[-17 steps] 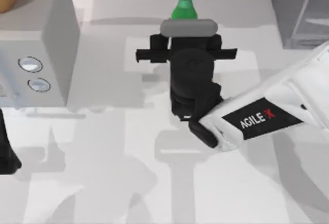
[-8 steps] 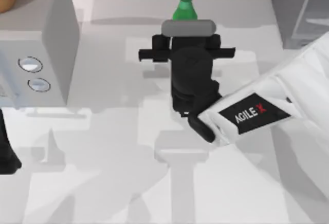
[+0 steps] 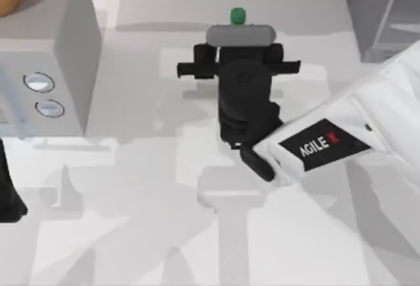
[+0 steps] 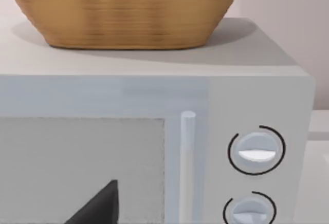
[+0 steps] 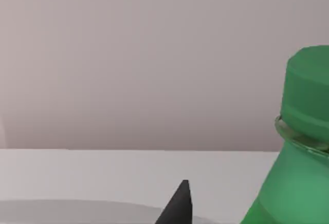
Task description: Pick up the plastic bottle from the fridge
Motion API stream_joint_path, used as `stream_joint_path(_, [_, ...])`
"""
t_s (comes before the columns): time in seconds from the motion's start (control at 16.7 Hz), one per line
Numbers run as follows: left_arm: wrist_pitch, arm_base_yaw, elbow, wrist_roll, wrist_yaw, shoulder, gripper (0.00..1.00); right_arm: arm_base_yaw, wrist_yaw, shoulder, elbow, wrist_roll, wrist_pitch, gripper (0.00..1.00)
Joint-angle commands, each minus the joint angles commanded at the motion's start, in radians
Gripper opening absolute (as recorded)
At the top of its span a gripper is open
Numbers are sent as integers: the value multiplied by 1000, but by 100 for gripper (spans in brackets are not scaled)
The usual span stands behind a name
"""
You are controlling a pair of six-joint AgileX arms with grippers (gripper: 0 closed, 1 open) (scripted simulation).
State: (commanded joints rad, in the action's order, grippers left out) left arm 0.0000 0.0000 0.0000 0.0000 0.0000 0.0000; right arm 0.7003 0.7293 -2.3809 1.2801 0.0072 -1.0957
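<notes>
The plastic bottle is a translucent green bottle with a green cap, standing close by in the right wrist view. From above, its cap peeks out just past the pale grey rounded front of my right gripper. That gripper is at the table's back centre, open, with its finger blocks spread either side of the grey front. One dark fingertip shows beside the bottle. The fridge, dark grey with a pale glassy panel, stands at the back right, apart from the bottle. My left gripper is parked at the left edge.
A light grey box with two round dials stands at the back left. A wicker basket sits on top of it. A pale wall runs behind the table.
The bottle's cap and upper green body showed beyond the gripper earlier. Now only its cap shows, closer to the gripper's grey front. The right arm shifted slightly, then held.
</notes>
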Motion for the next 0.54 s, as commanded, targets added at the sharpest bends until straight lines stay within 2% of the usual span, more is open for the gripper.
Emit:
stream_joint_path(0.18, [0,0,0,0,0,0,100,0,0,0,0,0,0,98])
stream_joint_path(0.54, [0,0,0,0,0,0,100,0,0,0,0,0,0,100])
